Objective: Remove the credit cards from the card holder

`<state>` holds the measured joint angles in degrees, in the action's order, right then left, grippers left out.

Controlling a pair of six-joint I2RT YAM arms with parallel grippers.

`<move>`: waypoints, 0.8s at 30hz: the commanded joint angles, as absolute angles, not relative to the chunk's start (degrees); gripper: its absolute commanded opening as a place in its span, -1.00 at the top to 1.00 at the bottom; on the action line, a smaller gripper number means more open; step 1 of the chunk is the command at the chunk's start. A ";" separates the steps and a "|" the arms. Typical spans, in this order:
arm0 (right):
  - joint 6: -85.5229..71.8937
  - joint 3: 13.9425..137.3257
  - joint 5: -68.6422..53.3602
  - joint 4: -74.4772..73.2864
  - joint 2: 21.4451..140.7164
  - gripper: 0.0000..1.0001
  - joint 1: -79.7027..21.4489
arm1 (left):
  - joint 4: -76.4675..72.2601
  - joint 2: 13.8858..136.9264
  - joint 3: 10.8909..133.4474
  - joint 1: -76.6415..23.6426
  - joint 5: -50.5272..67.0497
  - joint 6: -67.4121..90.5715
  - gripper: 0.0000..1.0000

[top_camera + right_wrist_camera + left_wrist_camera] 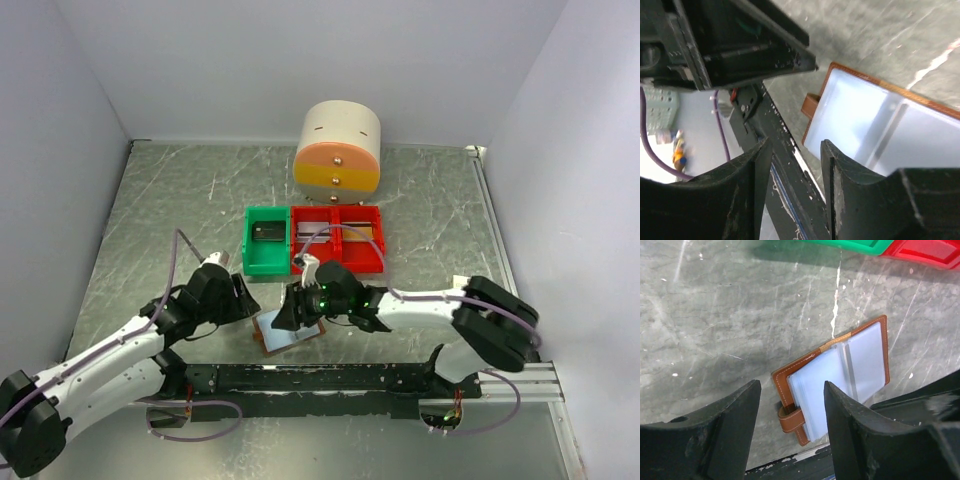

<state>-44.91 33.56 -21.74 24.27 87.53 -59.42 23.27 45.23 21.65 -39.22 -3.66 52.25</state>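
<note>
Card holder point(840, 375) open on desk point(715, 315); extraction pending.
Left pincer point(792, 412), right pincer point(796, 170) released, empty; next: pinch a card edge.

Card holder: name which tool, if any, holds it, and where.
Neither holds it. The card holder lies open on the table; left tool and right tool are both open.

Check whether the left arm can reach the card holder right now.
Probably yes. The open card holder lies flat just ahead of the left fingers, which are spread with nothing between. The right arm crowds its far side.
</note>
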 commanded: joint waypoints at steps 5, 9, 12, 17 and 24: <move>-44.43 29.79 -3.48 6.39 77.73 0.12 -55.63 | 16.85 52.03 22.47 -39.66 5.67 46.64 -0.27; -45.46 27.77 -4.16 7.24 76.48 0.13 -55.04 | 16.84 56.15 23.32 -39.89 6.28 45.34 -0.19; -45.76 27.44 -4.37 7.04 76.93 0.15 -55.04 | 16.26 57.29 23.10 -39.96 6.53 45.26 -0.09; -46.14 26.73 -5.35 8.50 79.44 0.21 -55.04 | 15.81 57.67 22.85 -40.01 6.53 45.29 0.04; -47.04 26.30 -8.91 14.06 81.41 0.41 -55.03 | 13.59 59.39 22.27 -40.09 8.45 44.74 0.25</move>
